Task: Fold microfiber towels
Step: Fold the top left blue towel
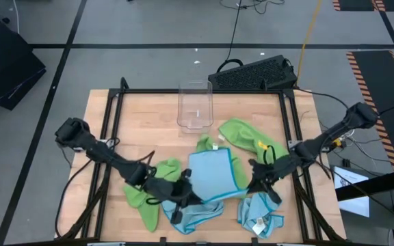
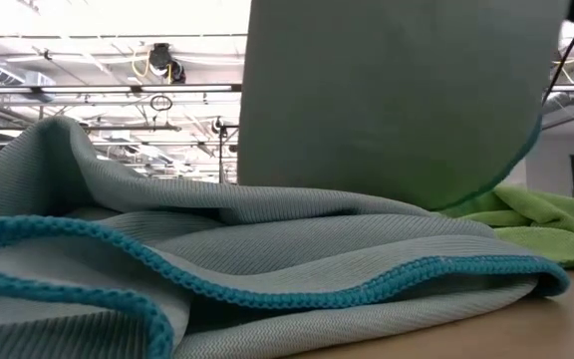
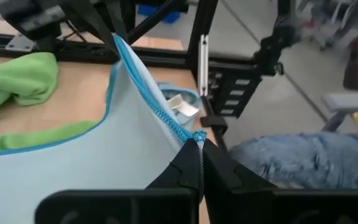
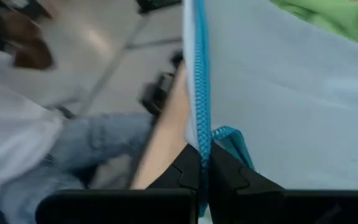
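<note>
A light blue towel point(image 1: 211, 174) hangs stretched in the air between both arms, nearer than the clear bin point(image 1: 195, 106): the spreading step. The left gripper point(image 3: 199, 149) and right gripper point(image 4: 204, 158) are each clamped on a teal-edged corner. Next, I judge, they should lower it flat for folding. Both arms angle inward, wrists high over the other towels.
</note>
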Robot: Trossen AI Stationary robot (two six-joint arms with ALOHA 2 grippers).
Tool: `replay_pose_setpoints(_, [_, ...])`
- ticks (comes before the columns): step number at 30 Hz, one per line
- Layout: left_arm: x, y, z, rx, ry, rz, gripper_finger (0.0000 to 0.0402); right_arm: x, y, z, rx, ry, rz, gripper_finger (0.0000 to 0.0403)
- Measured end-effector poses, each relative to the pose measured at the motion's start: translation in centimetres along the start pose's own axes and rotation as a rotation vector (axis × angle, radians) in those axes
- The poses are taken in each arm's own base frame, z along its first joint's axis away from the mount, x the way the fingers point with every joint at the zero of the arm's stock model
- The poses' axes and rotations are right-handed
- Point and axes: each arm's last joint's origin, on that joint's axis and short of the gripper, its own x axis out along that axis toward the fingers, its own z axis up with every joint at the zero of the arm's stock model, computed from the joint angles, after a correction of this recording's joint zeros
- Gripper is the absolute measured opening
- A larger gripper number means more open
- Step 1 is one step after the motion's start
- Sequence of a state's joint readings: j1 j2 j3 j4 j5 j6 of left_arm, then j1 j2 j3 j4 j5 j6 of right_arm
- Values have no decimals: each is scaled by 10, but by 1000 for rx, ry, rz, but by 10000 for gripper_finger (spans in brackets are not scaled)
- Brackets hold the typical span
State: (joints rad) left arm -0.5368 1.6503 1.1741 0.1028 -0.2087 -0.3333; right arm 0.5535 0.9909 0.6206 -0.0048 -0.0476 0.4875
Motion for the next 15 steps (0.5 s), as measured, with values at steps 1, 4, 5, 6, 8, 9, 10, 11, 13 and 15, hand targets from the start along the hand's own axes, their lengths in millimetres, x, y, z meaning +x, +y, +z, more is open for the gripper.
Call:
replay_pose_setpoints(1, [0,-3,-5,-8,-15,-3,7,4,1,-4,8,-19,16,4])
replay_pose_setpoints(4, [4,-8,-23,-27,-40,18,7,16,2,-14,25,-54,22,4])
replay_pose_setpoints(5, [5,-9,-29,-28,-38,32,5,20,2,-16,27,-60,12,4])
replay_pose_setpoints(6, [8,-9,-34,-31,-37,39,4,23,1,-17,27,-61,-6,4])
replay_pose_setpoints(8, [15,-9,-41,-32,-34,62,4,31,-3,-21,27,-67,-69,4])
replay_pose_setpoints(9, [18,-9,-46,-26,-25,79,5,35,-5,-21,29,-79,-100,4])
replay_pose_setpoints(10, [21,-8,-50,-21,-17,95,7,38,-8,-22,32,-88,-134,4])
replay_pose_setpoints(11, [24,-7,-53,-23,-15,110,8,41,-12,-23,35,-90,-170,4])
replay_pose_setpoints(13, [27,-4,-58,-31,-1,158,9,47,-18,-25,41,-92,-231,4])
replay_pose_setpoints(15, [29,-1,-62,-52,9,209,7,52,-25,-27,46,-80,-273,4])
